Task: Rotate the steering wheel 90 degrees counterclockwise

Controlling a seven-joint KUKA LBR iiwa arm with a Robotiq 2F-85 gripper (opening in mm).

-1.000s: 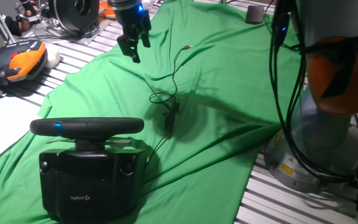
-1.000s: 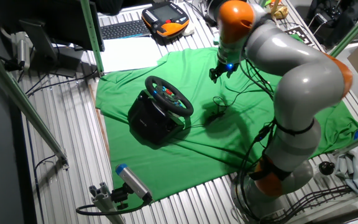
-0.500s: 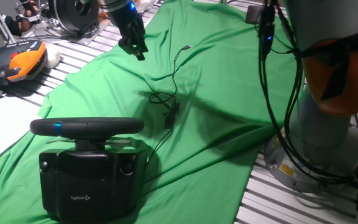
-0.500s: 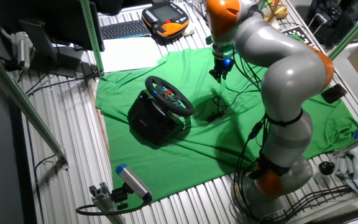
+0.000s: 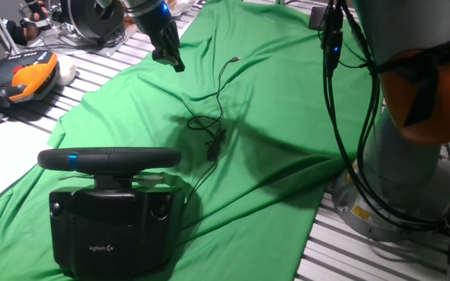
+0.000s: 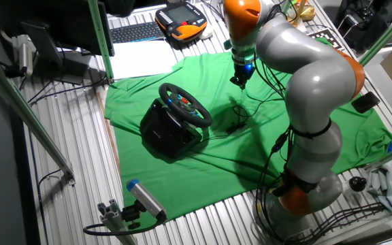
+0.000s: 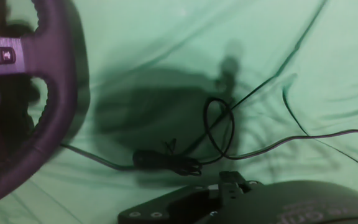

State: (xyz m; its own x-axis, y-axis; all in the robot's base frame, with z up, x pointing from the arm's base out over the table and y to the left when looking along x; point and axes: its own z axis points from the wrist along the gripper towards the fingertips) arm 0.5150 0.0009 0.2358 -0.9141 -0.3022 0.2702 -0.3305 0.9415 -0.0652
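Steering wheel (image 5: 109,159): black padded rim, seen edge-on in one fixed view, with a small blue light near its left end; it stands at the near end of the green cloth.
Base (image 5: 116,226): boxy and black, under the rim, white Logitech logo low on its front face.
Green cloth (image 5: 272,94): creased, spread over the slatted surface (image 5: 412,257) and running from the wheel to the far end.
Cable (image 5: 209,125): thin and black, looped on the cloth beyond the wheel, trailing back to the base; in the hand view the loop lies just right of the rim.
Tool (image 5: 169,58): hangs above the far left part of the cloth, well apart from the wheel, with nothing in its grasp; the fingers are closed.
Arm (image 6: 305,61): grey with orange joints, arching over the cloth in the other fixed view.
Orange-and-black pendant (image 5: 26,78): on the surface off the cloth's left edge.
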